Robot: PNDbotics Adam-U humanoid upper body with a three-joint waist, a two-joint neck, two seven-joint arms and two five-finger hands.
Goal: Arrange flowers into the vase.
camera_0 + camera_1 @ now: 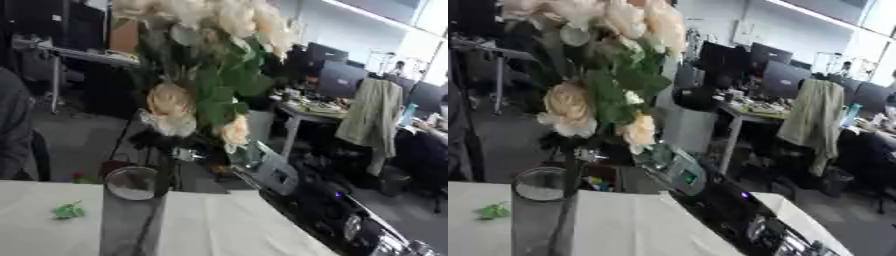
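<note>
1. Cloth of pale white fabric [219, 225] covers the table at the picture's lower edge, with a small green leaf scrap [68, 210] lying on it at the left.
2. Standing on the cloth, a tall clear glass vase [540, 215] holds dark stems.
3. Above its rim rises a bunch of cream and peach artificial flowers with green leaves [206, 75].
4. The robot's right arm [350, 220], black and silver, reaches in from the lower right; its hand [249, 152] meets the stems, finger state impossible to tell.
</note>
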